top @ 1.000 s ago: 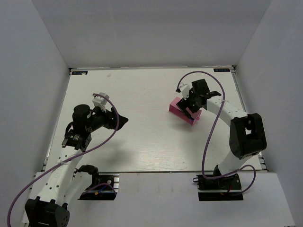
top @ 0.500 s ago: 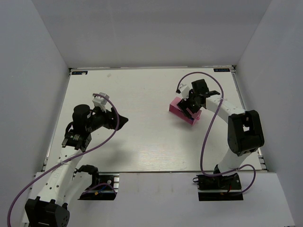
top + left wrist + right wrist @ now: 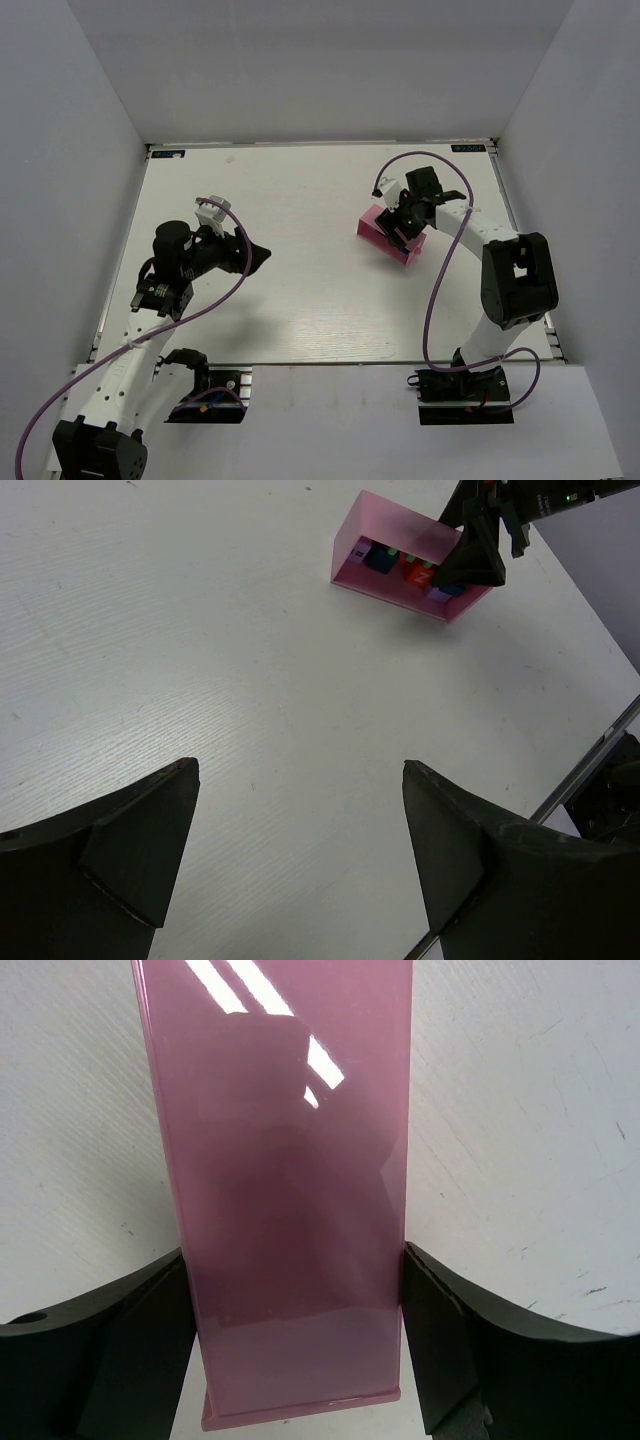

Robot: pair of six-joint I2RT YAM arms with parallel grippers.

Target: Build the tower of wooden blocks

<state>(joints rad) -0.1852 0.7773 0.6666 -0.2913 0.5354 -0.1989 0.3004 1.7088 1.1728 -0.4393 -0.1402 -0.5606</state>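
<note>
The pink tray (image 3: 378, 230) lies right of centre on the table, tipped on its side. In the left wrist view its open face (image 3: 345, 552) shows several tiny blocks (image 3: 405, 568) inside: blue, red, green and purple, loose and not stacked. My right gripper (image 3: 403, 232) is shut on the tray, one finger (image 3: 140, 1330) on each long side of its pink bottom (image 3: 290, 1140). From that view the blocks are hidden. My left gripper (image 3: 300, 767) is open and empty, held above bare table at the left (image 3: 262, 257).
The white table (image 3: 300, 300) is walled by grey panels at the left, back and right. The right arm's purple cable (image 3: 440, 290) loops over the table's right side. The table's near right edge (image 3: 590, 750) shows in the left wrist view.
My right wrist has hardly moved over the tray. The tray has stayed about where it was. The left arm has not moved.
</note>
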